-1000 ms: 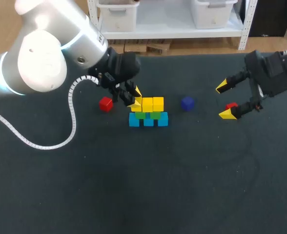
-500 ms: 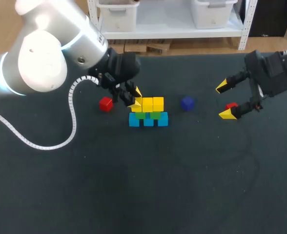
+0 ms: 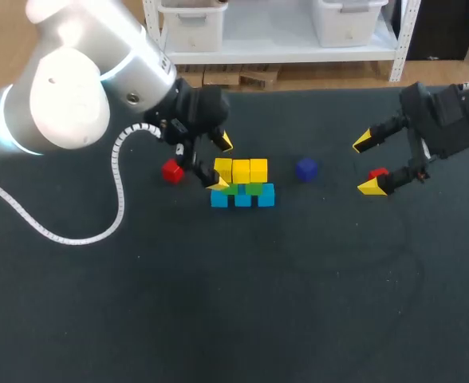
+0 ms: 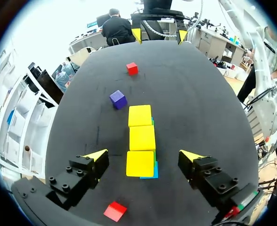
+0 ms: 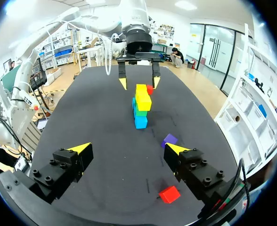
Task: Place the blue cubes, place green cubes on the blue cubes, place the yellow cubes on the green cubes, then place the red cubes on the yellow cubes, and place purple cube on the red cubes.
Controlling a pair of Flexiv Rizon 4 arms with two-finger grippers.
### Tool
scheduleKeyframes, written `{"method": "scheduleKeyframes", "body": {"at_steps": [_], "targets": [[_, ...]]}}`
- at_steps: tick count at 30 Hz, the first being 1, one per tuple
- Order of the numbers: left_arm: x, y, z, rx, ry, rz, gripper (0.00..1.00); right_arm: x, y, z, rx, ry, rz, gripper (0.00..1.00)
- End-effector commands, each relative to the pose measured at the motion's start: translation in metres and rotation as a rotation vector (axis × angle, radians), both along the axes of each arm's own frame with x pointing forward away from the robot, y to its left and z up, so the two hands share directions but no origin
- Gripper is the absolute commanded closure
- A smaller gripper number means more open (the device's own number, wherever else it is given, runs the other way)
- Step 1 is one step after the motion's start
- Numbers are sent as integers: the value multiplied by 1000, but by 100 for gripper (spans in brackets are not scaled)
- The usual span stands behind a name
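Observation:
A three-layer stack stands mid-table: blue cubes [image 3: 242, 197] at the base, green cubes [image 3: 241, 189] on them, three yellow cubes [image 3: 242, 170] in a row on top. My left gripper [image 3: 220, 163] is open, straddling the end yellow cube [image 4: 140, 163] with a gap on both sides. One red cube [image 3: 171, 171] lies just left of it. The purple cube [image 3: 305, 168] sits right of the stack. My right gripper [image 3: 368, 164] hangs open at the right, holding nothing, over a second red cube [image 3: 378, 173].
In the right wrist view the second red cube [image 5: 169, 193] lies under the gripper [image 5: 128, 148], the purple cube [image 5: 169, 140] just ahead, and the stack [image 5: 141, 106] farther on. The dark table [image 3: 242, 303] is bare in front.
My left gripper's fingers have spread apart, letting go of the end yellow cube, which stays on the stack. The right arm has kept still.

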State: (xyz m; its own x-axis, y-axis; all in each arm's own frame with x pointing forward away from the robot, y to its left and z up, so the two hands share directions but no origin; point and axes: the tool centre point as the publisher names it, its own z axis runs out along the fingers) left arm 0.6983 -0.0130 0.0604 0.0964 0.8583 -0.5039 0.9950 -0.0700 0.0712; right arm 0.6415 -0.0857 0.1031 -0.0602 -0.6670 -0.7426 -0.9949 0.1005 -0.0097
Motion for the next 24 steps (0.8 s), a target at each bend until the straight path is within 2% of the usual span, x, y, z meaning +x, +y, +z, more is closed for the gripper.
{"method": "scheduleKeyframes", "body": {"at_steps": [1,11,16,18,20,24], "targets": [[0,7,6,4,-3,-4,0,1,0,-1,2,0,1,0],[-2,35,22,39,-25,6,0,1,0,-1,2,0,1,0],[0,53,21,67,-26,43,0,1,0,-1,2,0,1,0],[1,62,18,58,-32,46,0,1,0,-1,2,0,1,0],[4,70,15,96,-36,-4,0,1,0,-1,2,0,1,0],[16,88,14,126,-54,-122,0,1,0,-1,2,0,1,0]]}}
